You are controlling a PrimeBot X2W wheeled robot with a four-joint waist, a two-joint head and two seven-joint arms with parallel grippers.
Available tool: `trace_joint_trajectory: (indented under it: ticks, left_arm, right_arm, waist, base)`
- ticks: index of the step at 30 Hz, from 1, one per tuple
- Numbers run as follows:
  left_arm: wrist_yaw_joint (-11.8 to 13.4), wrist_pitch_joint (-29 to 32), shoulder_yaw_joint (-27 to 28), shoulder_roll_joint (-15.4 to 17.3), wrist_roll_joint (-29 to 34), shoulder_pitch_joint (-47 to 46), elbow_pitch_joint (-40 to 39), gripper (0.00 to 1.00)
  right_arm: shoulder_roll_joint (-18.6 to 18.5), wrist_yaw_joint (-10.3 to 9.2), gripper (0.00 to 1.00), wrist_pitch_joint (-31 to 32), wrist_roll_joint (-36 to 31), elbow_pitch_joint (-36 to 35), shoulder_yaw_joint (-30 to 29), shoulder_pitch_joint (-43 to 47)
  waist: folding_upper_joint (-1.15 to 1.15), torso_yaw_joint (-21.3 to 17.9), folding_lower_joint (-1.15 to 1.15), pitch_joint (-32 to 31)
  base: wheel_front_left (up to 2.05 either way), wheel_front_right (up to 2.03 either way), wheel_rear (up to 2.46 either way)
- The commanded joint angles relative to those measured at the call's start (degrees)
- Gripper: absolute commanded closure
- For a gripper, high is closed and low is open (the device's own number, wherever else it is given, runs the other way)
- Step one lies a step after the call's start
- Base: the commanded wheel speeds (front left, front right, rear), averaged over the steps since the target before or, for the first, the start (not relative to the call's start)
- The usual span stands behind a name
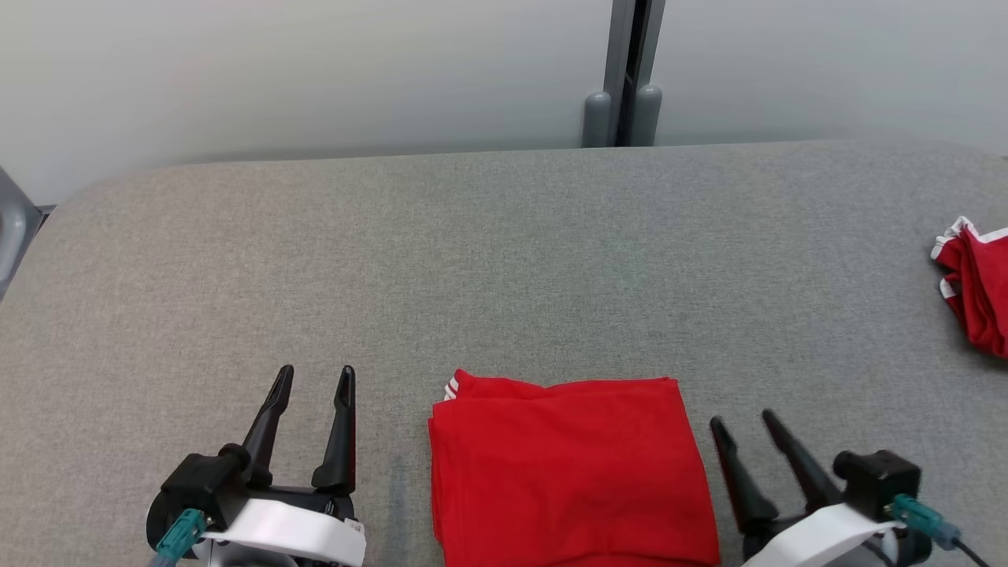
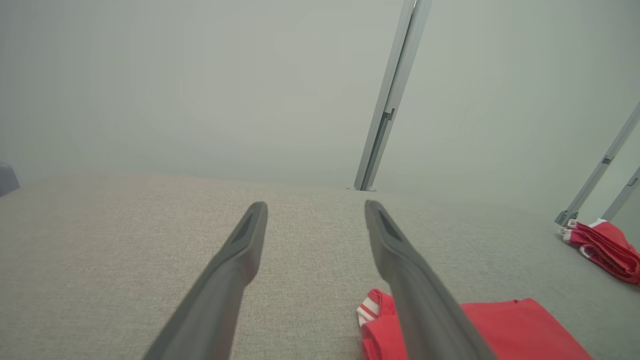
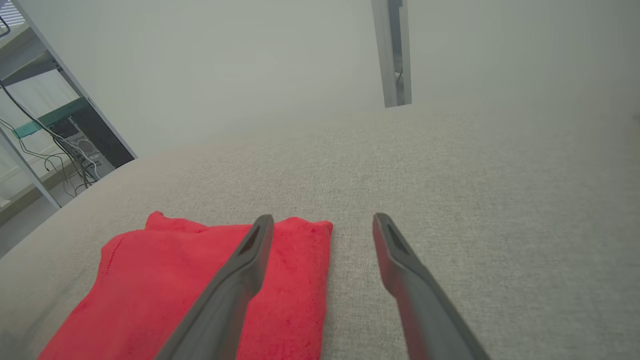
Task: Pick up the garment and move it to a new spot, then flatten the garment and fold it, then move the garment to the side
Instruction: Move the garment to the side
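Currently the grey padded surface [image 1: 504,260] carries the garment [image 1: 567,472], folded into a red rectangle at the near edge, between both grippers. Second red garment [image 1: 980,287] lies well apart, far right. Left gripper [image 1: 316,370] and right gripper [image 1: 741,418]: fingers wide, empty. Risk: pinching only the top layers for the side move would spill the fold open.
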Motion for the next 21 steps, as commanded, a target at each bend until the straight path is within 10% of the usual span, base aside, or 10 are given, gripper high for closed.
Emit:
trace_joint_trajectory:
  ticks: [1, 21]
  left_arm:
    - [-0.1, -0.2, 0.0, 0.2, -0.3, -1.1, 0.0, 0.00]
    - [-0.6, -0.2, -1.2, 0.2, 1.0, -2.8, 0.6, 0.00]
  right_arm:
    - [-0.8, 0.00, 0.00, 0.7, 1.3, 0.9, 1.3, 0.1]
    - [-1.5, 0.00, 0.00, 4.9, 14.4, 14.2, 11.6, -5.6]
  waist:
    - [0.00, 0.3, 0.00, 0.5]
    - [0.00, 3.8, 0.00, 3.0]
  base:
    - [0.00, 0.00, 0.00]
    - [0.00, 0.00, 0.00]
